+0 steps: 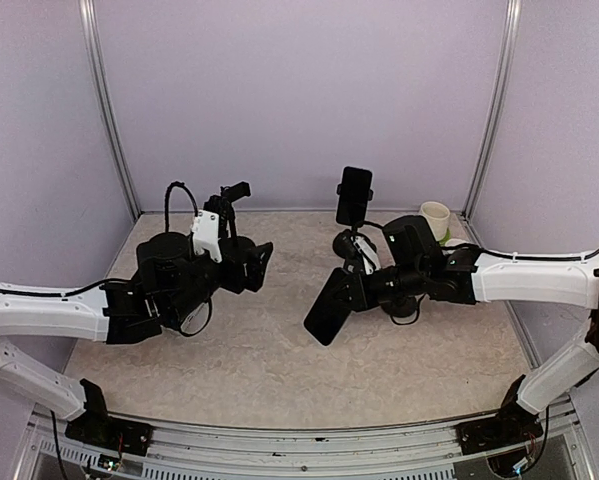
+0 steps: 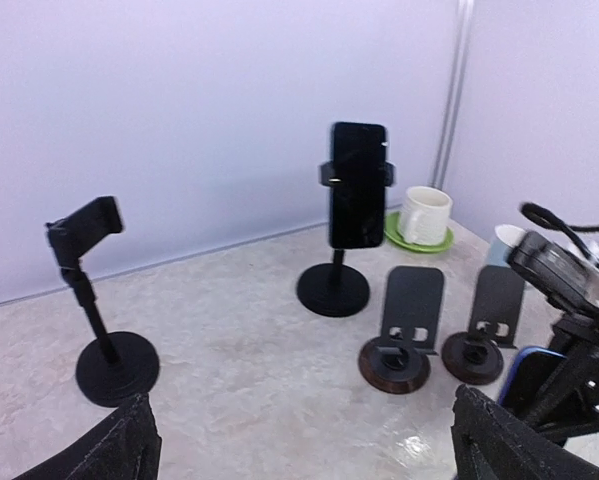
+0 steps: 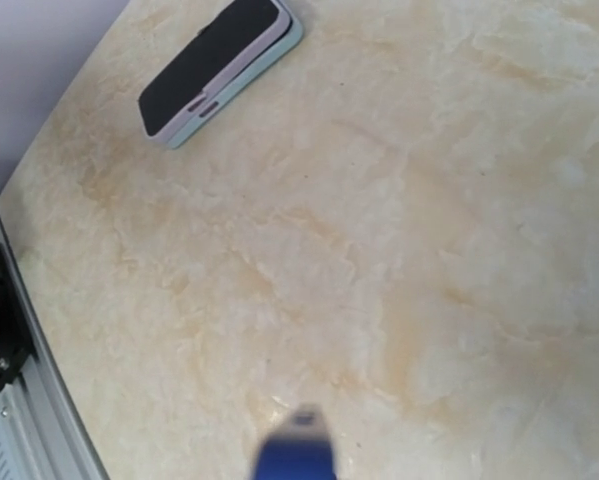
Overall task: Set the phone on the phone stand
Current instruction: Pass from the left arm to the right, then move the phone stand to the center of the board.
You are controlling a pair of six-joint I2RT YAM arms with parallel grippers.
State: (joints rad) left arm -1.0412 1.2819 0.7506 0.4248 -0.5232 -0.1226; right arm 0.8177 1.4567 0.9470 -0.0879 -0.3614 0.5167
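Table (image 1: 239, 340) smooth, stone-look, cream-veined with a soft sheen; cup (image 2: 423, 213) smooth, glazed-looking cream, on a glossy green saucer (image 2: 404, 239); beside the cup, clamp stand (image 2: 333, 285) matt black, its clamped phone (image 2: 357, 195) glossy black; in front of the cup, low stands (image 2: 411, 305) with matt black plates on dark wood-look round bases; well apart from the cup, lone stand (image 2: 104, 320) matt black; lifted phone (image 1: 329, 307) glossy dark; walls (image 1: 299, 90) matt lilac; arm shells (image 1: 539, 275) smooth white plastic.

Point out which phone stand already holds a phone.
The tall black stand at the back centre, beside the white cup: a dark phone sits upright in its clamp. The other tall stand and the two short brown-based stands are empty.
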